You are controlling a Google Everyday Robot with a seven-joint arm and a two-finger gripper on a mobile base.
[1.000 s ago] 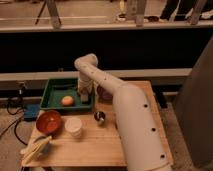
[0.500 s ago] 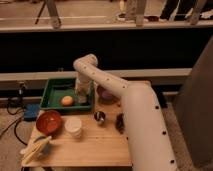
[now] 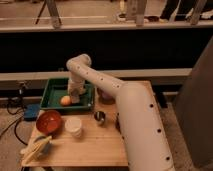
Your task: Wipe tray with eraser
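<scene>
The dark-green tray point(image 3: 53, 93) lies at the back left of the wooden table. An orange ball point(image 3: 65, 100) rests inside it near the front rim. My gripper point(image 3: 75, 96) reaches down into the tray, just right of the ball, with the white arm curving over from the right. A small whitish-grey patch at the gripper's tip may be the eraser point(image 3: 75, 99); the wrist mostly hides it and I cannot tell if it is held.
A red-orange bowl point(image 3: 48, 121), a white cup point(image 3: 74, 126) and a small metal cup point(image 3: 100, 117) stand in front of the tray. A dark bowl point(image 3: 106, 95) sits to its right. Yellowish items point(image 3: 36, 148) lie at the front left corner.
The gripper has slid left inside the tray, closer to the orange ball. The arm's large segment has shifted with it. The other objects have not moved.
</scene>
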